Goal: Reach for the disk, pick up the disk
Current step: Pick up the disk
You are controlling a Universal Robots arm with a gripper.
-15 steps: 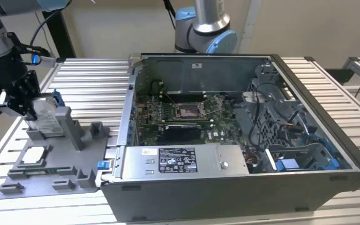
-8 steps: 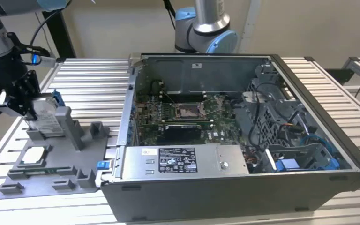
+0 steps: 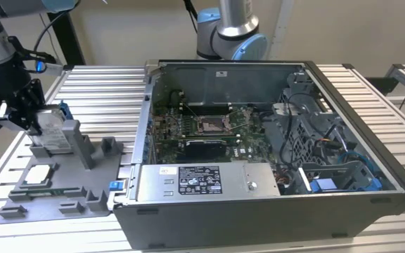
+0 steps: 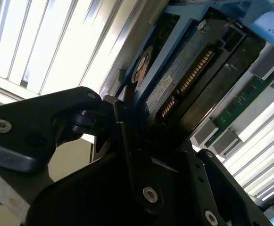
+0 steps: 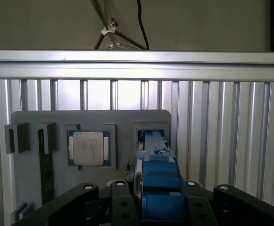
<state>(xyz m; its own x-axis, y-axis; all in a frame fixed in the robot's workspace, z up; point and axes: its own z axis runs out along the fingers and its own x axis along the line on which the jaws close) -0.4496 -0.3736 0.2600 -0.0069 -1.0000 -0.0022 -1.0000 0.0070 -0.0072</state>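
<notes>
— Where does your grip stand?
— Your gripper (image 5: 156, 200) has its jaws pinching the disk (image 3: 50, 129), which stands on edge in its slot on the gray tray (image 3: 55, 197), at the exterior view's left.
— What could go wrong?
— Pull it crooked and I'd expect the blue bracket (image 5: 158, 162) to catch the slot walls, dragging the tray or twisting the disk loose.
— And around you?
— The CPU chip (image 5: 90, 148) sits near the slot, a tray post (image 3: 84, 147) just beside, and the open computer case (image 3: 273, 221) beyond
</notes>
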